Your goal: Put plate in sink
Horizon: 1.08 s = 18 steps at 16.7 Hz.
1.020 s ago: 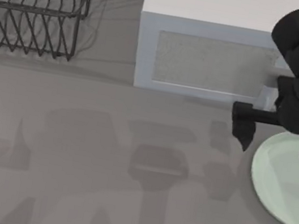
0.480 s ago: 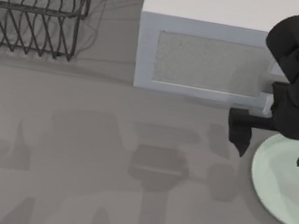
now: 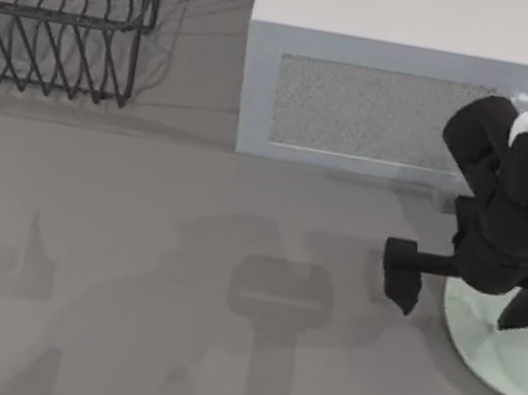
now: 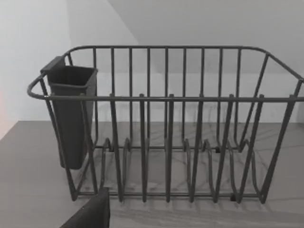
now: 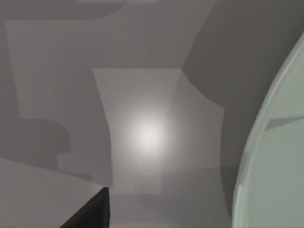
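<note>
Bare table (image 3: 131, 267) centre and left; microwave (image 3: 361, 102) and dish rack (image 3: 60, 22) block far side.

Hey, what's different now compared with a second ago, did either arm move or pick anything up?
The right gripper has come down the top view and slightly leftward, away from the microwave, its open fingers straddling the left rim of the plate. Nothing is grasped. The plate, dish rack and parked left arm at the left edge stayed put.
</note>
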Tool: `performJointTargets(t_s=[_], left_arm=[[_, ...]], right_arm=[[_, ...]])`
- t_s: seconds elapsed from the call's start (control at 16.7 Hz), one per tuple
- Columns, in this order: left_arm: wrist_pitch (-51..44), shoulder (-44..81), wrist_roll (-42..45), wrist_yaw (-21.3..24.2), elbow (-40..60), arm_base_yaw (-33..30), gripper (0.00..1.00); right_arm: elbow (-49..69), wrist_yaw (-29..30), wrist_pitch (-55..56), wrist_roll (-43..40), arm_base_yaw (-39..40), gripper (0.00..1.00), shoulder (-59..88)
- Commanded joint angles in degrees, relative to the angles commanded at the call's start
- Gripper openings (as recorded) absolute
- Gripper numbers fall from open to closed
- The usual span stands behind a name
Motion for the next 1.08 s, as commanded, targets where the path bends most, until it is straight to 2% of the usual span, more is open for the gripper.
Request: performJointTargets(t_s=[0.18,0.42,1.08], left_arm=[[0.0,0.0,0.0,0.0,0.0,0.0,1.0],[0.0,0.0,0.0,0.0,0.0,0.0,1.0],[0.0,0.0,0.0,0.0,0.0,0.0,1.0]], right_arm=[[-0.48,0.22,4.23,0.4,-0.64,1.0,1.7],[-0.43,0.25,4.66,0.45,-0.72,1.0,1.85],[-0.43,0.25,4.66,0.45,-0.72,0.17,1.85]])
